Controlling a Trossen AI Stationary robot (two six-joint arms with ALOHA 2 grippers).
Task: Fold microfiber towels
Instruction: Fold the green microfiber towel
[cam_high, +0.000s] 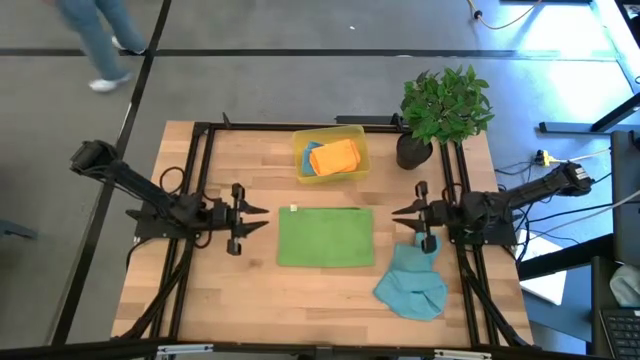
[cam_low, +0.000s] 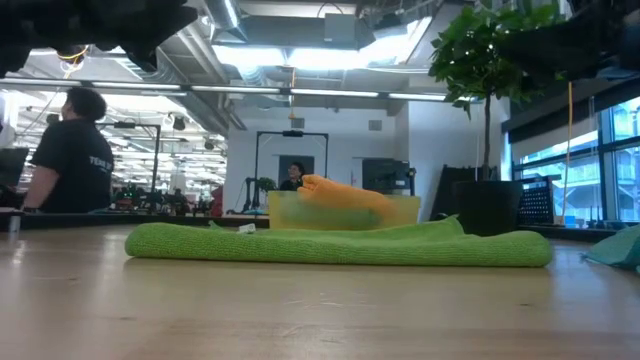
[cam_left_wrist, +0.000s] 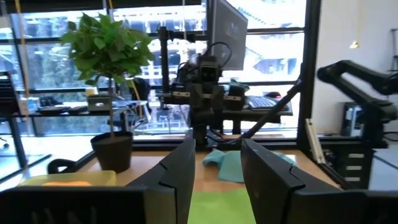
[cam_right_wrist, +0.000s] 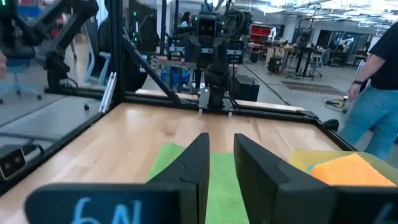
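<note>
A green towel (cam_high: 325, 237) lies folded flat in a rectangle at the table's middle, and shows as a low pad in the low view (cam_low: 340, 243). A teal towel (cam_high: 413, 280) lies crumpled on the table near the right edge, just nearer than my right gripper. An orange towel (cam_high: 335, 157) rests in the yellow bin (cam_high: 330, 131). My left gripper (cam_high: 264, 218) hovers open, level, off the green towel's left edge. My right gripper (cam_high: 396, 218) hovers off its right edge, fingers a little apart (cam_right_wrist: 222, 174). Both point at the green towel and hold nothing.
A potted plant (cam_high: 445, 105) stands at the far right corner, beside the bin. Black frame rails (cam_high: 205, 180) run along the table's left, right and far sides. A person (cam_high: 100, 40) walks on the floor beyond the far left corner. Bare wood lies in front of the green towel.
</note>
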